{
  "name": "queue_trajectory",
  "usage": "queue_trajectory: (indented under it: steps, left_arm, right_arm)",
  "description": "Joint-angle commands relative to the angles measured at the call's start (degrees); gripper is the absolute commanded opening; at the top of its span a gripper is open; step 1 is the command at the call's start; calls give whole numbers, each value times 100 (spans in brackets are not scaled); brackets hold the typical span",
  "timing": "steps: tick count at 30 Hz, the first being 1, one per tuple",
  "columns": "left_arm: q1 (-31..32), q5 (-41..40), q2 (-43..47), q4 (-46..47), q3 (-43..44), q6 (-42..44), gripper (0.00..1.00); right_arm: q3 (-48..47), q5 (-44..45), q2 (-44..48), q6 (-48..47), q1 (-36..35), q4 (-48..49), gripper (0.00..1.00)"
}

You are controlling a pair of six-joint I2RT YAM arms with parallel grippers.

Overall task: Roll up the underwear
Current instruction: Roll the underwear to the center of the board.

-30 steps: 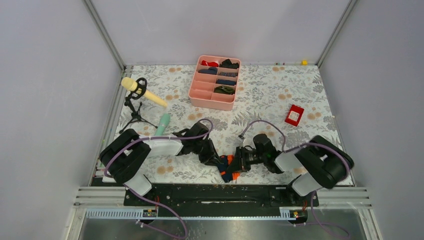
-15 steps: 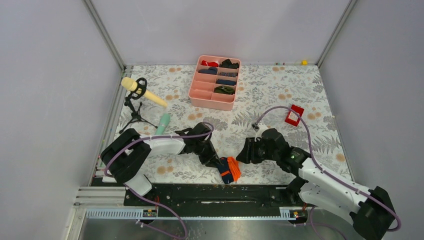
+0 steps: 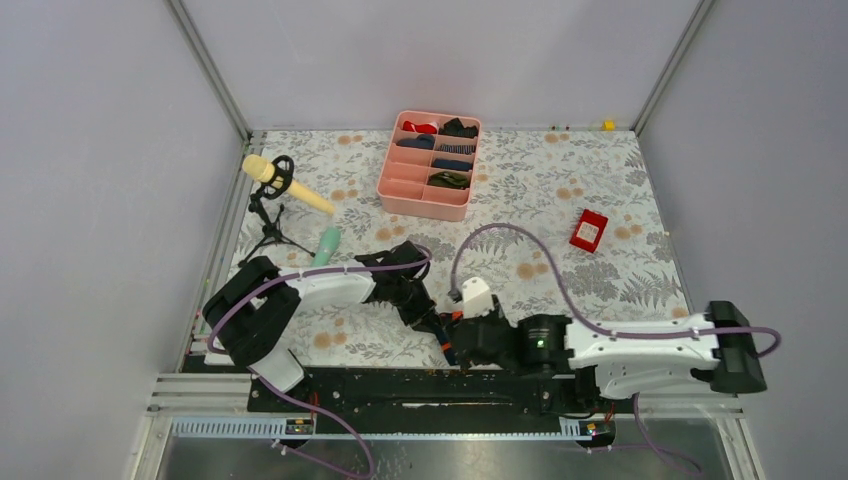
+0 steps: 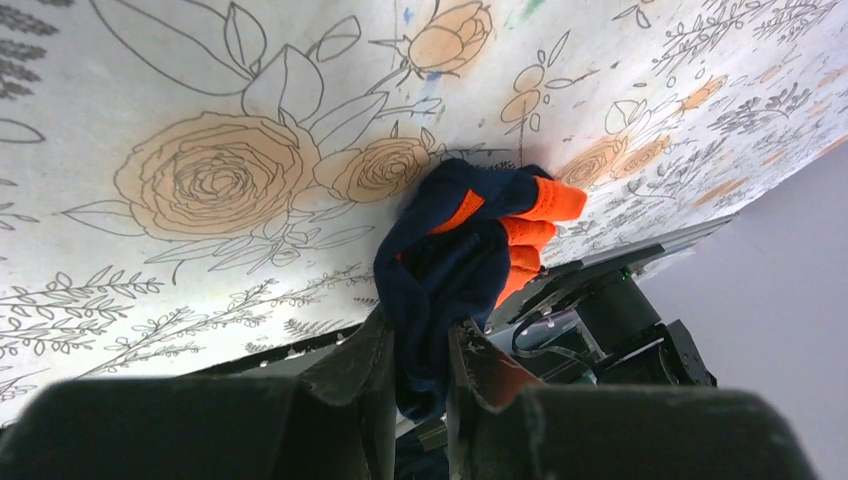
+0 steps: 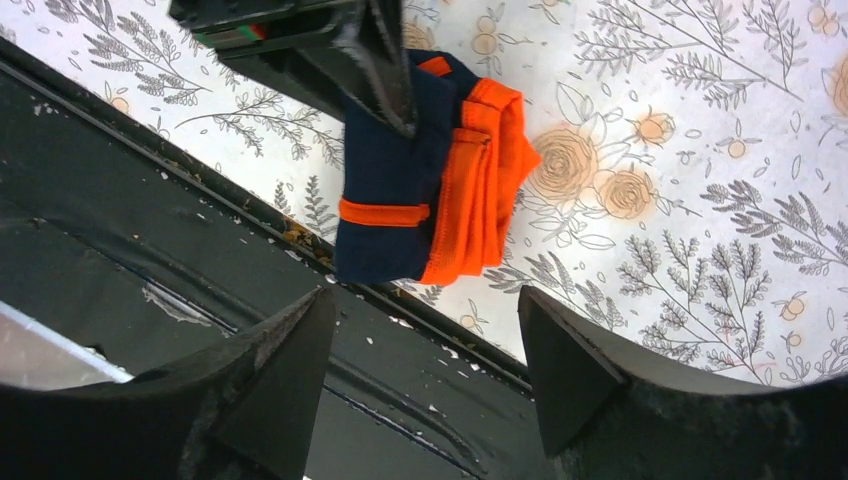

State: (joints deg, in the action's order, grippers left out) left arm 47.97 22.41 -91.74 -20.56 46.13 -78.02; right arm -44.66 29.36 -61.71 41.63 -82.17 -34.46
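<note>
Near the front edge of the floral tablecloth (image 3: 600, 200) lies the bunched underwear (image 5: 390, 170), its navy end clamped in the left gripper (image 4: 420, 332). The right gripper (image 5: 425, 300) hovers over it, jaws wide apart.

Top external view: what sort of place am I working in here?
Probably a walled test cell for robot recording, not a home: plain grey walls on an aluminium frame, a microphone on a small tripod, and a pink tray of rolled garments on a floral table cover.
</note>
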Motion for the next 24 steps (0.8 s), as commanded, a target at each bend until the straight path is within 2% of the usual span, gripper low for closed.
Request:
queue_trajectory:
  steps: [1,5,12,24]
  left_arm:
    - [20,-383,100,-362,212,-251,3]
    - [31,-376,47,-358,202,-258,4]
    - [36,-324,-11,-310,235,-214,4]
    - [33,-141,-100,-120,266,-274,5]
  right_arm:
    - [-619,1108,-778,195,-530,-351,75]
    - [-849,1188,-1298,21,-783,-198,75]
    - [-929,1013,-1992,-175,-830,117,75]
    - [-873,957,-2613,-272,-836,514,71]
